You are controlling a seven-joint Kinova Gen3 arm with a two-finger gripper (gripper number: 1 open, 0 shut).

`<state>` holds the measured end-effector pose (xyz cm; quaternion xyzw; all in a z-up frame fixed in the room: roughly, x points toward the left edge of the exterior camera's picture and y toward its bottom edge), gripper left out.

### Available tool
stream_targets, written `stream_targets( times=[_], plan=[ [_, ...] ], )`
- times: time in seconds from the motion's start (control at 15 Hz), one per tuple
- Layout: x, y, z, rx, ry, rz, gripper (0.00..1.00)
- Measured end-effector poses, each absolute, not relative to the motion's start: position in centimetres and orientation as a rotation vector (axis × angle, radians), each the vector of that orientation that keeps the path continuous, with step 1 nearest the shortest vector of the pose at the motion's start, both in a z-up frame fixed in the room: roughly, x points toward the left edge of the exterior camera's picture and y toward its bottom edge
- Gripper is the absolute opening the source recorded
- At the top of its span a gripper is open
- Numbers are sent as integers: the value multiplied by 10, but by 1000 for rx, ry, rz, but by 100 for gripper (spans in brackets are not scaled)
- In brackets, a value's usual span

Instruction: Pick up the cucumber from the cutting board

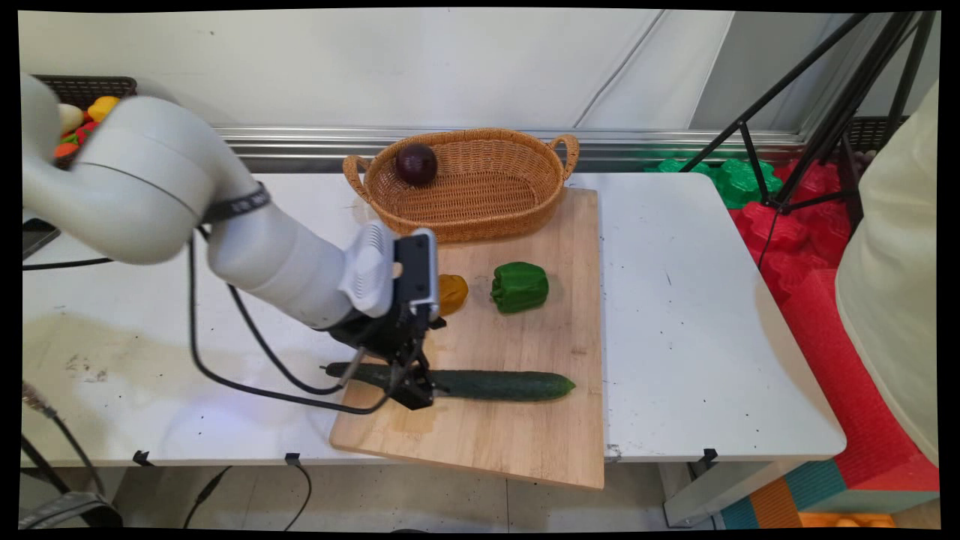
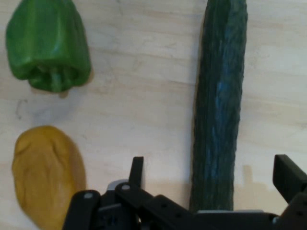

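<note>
White bench [image 1: 675, 300] carries a wooden board [image 1: 540, 427]. End effector [image 1: 414, 390], fingers spread wide, straddles the cucumber [image 1: 495, 385] at lower centre frame; yellow potato [image 2: 45, 175] and green pepper [image 2: 48, 45] lie near. Advisable: stay centred across the cucumber.

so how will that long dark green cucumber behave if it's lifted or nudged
The long dark green cucumber is round in section, so it would probably roll on the flat wooden cutting board. It looks stiff, unlikely to droop. The open black pincer straddles it off-centre, so it may tilt.
</note>
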<state>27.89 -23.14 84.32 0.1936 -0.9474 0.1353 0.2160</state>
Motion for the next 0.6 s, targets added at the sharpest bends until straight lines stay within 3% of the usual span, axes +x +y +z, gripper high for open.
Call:
stream_targets(
  times=[0.6],
  plan=[
    [255,-252,803,537,-2694,315,100]
  ],
)
